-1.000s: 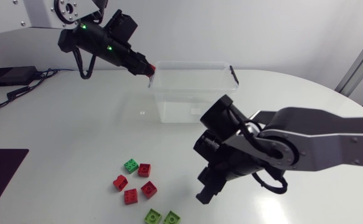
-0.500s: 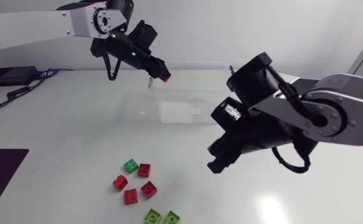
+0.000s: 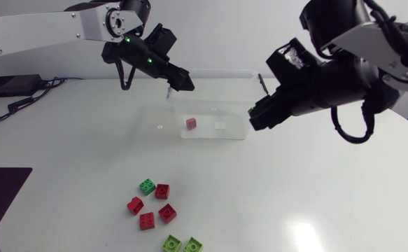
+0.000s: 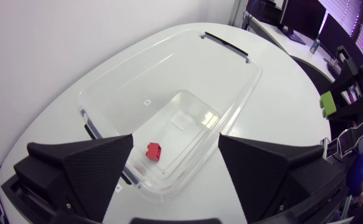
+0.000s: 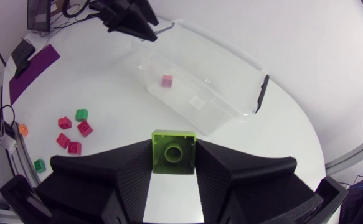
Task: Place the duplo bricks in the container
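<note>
So the desk [image 3: 343,189] is a big white round-edged top, pretty glossy, with a bright glare spot near the front on the right side. The clear container [image 3: 214,72] sits toward the back, around the middle, with a black handle [image 3: 263,82] on its right end. One red brick [image 3: 190,124] is already lying on the container floor, closer to the left end and not touching any wall as far as I can see. The left tool [image 4: 176,140] hangs right above the container near its left rear corner, fingers spread wide with nothing between them, and the red brick is straight below the gap. The right tool [image 5: 174,148] is up in the air just off the container's right front corner, clamped on a green brick [image 5: 174,152], one finger on each side of it. The rest of the pile is out on the front left part of the desk, well apart from the container: a green one [image 3: 147,186] just beside a red one [image 3: 162,190], three more reds [image 3: 146,221] close below those, and two greens [image 3: 171,243] side by side right at the front edge. There's also a dark mat [image 3: 1,192] on the left edge of the desk, and a small black box [image 3: 11,85] with cables at the far left corner.
</note>
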Controlling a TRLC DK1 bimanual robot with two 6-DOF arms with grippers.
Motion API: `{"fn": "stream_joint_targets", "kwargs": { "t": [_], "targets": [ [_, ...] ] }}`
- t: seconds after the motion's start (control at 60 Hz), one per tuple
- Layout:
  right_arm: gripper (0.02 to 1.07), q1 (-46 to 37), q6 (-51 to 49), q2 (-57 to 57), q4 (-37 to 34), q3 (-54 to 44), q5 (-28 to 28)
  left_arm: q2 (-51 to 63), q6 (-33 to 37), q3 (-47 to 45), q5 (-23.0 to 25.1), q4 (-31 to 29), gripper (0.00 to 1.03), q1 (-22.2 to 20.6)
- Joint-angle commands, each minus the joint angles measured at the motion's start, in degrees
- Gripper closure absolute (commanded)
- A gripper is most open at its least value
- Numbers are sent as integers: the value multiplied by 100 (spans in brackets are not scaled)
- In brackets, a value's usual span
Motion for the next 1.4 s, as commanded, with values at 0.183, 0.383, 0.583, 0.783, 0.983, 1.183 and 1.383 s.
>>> {"fn": "stream_joint_targets", "kwargs": {
  "t": [0.183, 0.383, 0.583, 0.783, 0.983, 1.183, 1.383],
  "targets": [
    [77, -257, -143, 572, 175, 543, -160, -1132, -7, -558, -59, -126, 5, 229],
    [77, -433, -196, 1029, 430, 886, -213, -2037, -51, -1041, -120, -258, 5, 299],
    [77, -591, -302, 1539, 536, 1334, -274, -2828, 160, -2043, -182, -469, 5, 431],
    [76, -696, -337, 2101, 676, 1782, -309, -3514, 635, -3564, -226, -363, 5, 747],
    [76, -784, -337, 2725, 729, 2415, -309, -4059, 864, -4741, -217, -47, 5, 941],
    [76, -916, -328, 3279, 738, 2907, -309, -4287, 951, -5488, -208, 103, 5, 932],
    [73, -1039, -302, 3692, 729, 3276, -292, -4358, 1074, -6051, -191, 111, 5, 897]
  ]
}}
